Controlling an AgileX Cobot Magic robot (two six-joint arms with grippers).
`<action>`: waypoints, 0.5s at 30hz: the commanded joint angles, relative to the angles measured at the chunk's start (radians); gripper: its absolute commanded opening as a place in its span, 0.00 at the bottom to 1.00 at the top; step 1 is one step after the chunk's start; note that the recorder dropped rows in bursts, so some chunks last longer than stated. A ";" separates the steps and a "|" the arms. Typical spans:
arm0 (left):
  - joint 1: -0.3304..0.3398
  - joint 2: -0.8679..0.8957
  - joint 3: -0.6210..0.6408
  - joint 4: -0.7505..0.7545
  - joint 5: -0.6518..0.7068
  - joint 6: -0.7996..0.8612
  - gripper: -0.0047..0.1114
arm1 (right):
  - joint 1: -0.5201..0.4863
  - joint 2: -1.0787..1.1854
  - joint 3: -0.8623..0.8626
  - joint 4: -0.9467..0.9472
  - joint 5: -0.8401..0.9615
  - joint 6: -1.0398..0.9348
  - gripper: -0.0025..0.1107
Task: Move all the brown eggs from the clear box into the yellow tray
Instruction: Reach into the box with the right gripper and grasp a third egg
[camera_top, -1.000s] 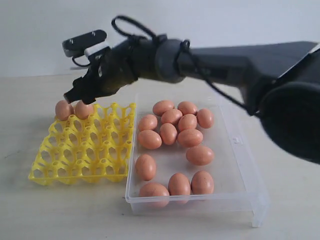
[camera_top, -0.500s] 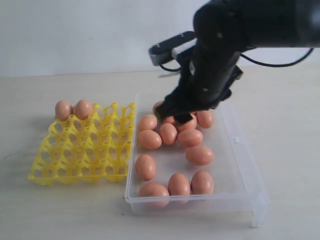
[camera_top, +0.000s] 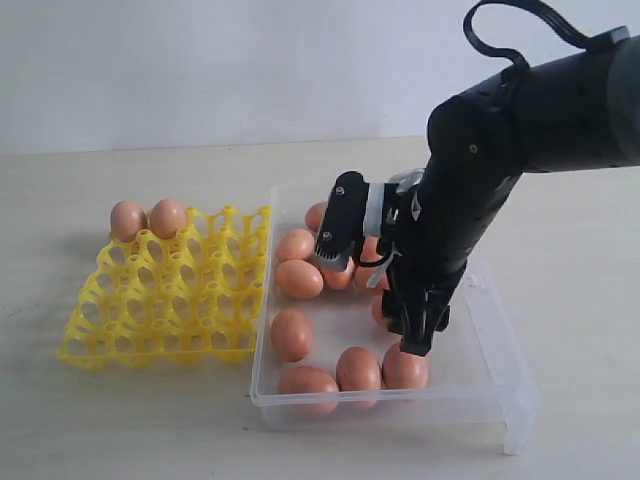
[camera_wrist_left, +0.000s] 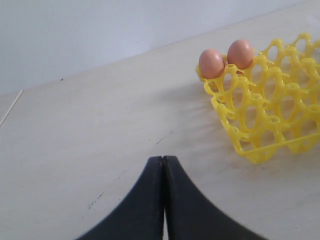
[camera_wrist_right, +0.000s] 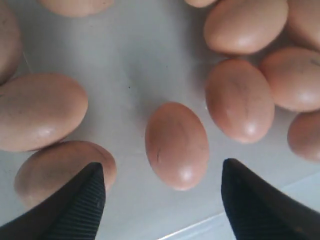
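Note:
Several brown eggs (camera_top: 291, 334) lie loose in the clear box (camera_top: 497, 372). Two more eggs (camera_top: 167, 217) sit in the far left corner cups of the yellow tray (camera_top: 160, 300), which stands left of the box. My right gripper (camera_top: 413, 340) hangs open low inside the box, pointing down near its front right. In the right wrist view one egg (camera_wrist_right: 176, 145) lies between its spread fingers (camera_wrist_right: 85, 200), untouched, my right gripper (camera_wrist_right: 161, 172) straddling it. My left gripper (camera_wrist_left: 163, 160) is shut and empty over bare table beside the tray (camera_wrist_left: 260, 115).
Other eggs (camera_wrist_right: 239, 99) crowd close on both sides of the one between the fingers. The box's low front wall (camera_top: 390, 405) lies just ahead of the right gripper. The black right arm (camera_top: 500, 150) hides part of the box's middle.
My right arm has swung from the tray's far corner across to the box and then lowered toward its front right, with the jaws open throughout. The tray's two eggs stayed put.

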 joint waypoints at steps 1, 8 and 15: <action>-0.002 -0.006 -0.004 0.000 -0.008 -0.004 0.04 | -0.006 0.040 0.002 0.015 -0.072 -0.084 0.59; -0.002 -0.006 -0.004 0.000 -0.008 -0.004 0.04 | -0.012 0.085 0.002 0.015 -0.157 -0.084 0.59; -0.002 -0.006 -0.004 0.000 -0.008 -0.004 0.04 | -0.018 0.122 0.002 0.011 -0.140 -0.059 0.59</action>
